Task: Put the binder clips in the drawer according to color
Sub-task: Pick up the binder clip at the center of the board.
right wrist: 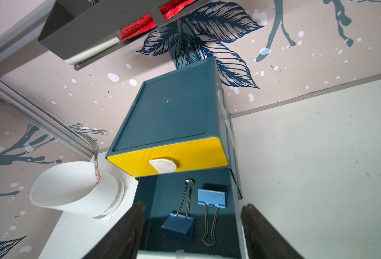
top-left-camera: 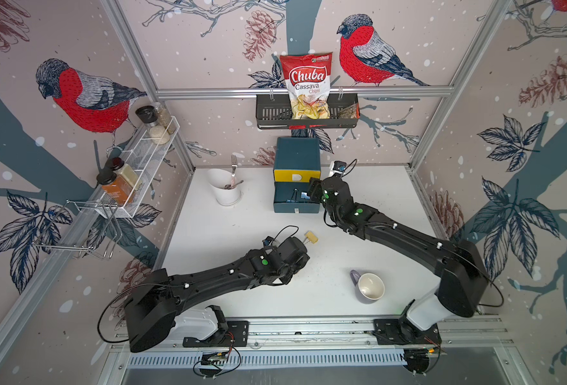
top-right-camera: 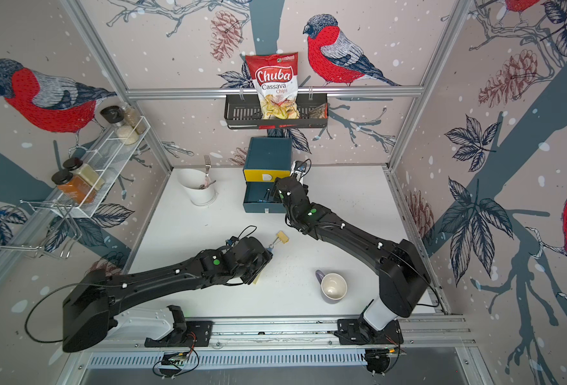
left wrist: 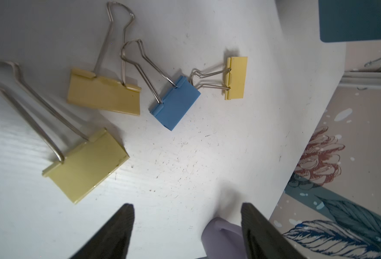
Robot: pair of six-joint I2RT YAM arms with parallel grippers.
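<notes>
At the back of the counter (top-left-camera: 208, 240), against the wall, we find the chest of drawers (top-left-camera: 297, 155). Its yellow top drawer (right wrist: 169, 157) is closed, and the teal drawer (top-left-camera: 295, 208) just below stands pulled out. Inside that open drawer lie two clips, a darker blue clip (right wrist: 178, 226) and a lighter blue clip (right wrist: 212, 198) just beside it, their wire handles pointing opposite ways. The right hand (right wrist: 193, 206) hovers over this drawer with its fingers spread wide and nothing between them.

Nearer the front, the left hand (left wrist: 187, 206) hangs above the counter, its fingers likewise spread and empty. Four clips lie loose on the counter ahead of it: a large yellow clip (left wrist: 86, 163), a second yellow clip (left wrist: 104, 94), a blue clip (left wrist: 176, 103) and a small yellow clip (left wrist: 236, 77). The small one's wire handles reach the blue clip's corner (touching or merely overlapping, we cannot tell). We see a mug (top-left-camera: 369, 286) apart from them, toward the right arm's base, and a white cup (top-left-camera: 227, 193) holding a fork (top-left-camera: 233, 166) beside the chest.
</notes>
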